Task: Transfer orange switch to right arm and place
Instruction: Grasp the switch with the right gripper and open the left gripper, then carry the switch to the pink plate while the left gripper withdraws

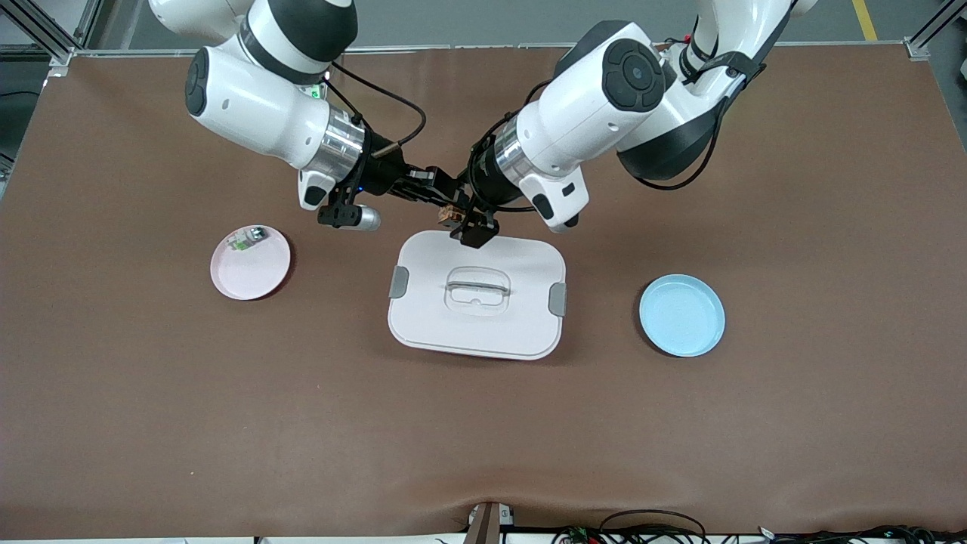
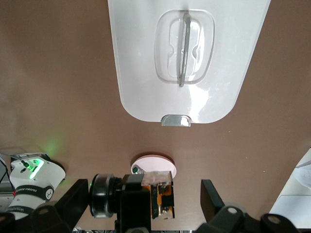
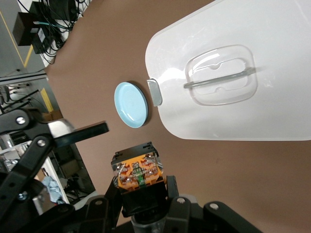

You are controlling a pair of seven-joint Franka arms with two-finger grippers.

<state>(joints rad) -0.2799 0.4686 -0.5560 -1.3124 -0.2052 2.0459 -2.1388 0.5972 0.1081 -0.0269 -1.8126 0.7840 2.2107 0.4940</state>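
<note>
While left hand (image 2: 141, 201) gapes, right hand (image 3: 143, 191) clamps orange switch (image 3: 138, 171).

Two robot arms reach over the surface (image 1: 113, 378). On it lie two plates, one pink plate (image 1: 251, 264) and one blue plate (image 1: 682, 315), plus one white lidded container (image 1: 477, 295). One orange switch (image 1: 451, 217) and one small green-and-white part (image 1: 243, 240) are visible.
</note>
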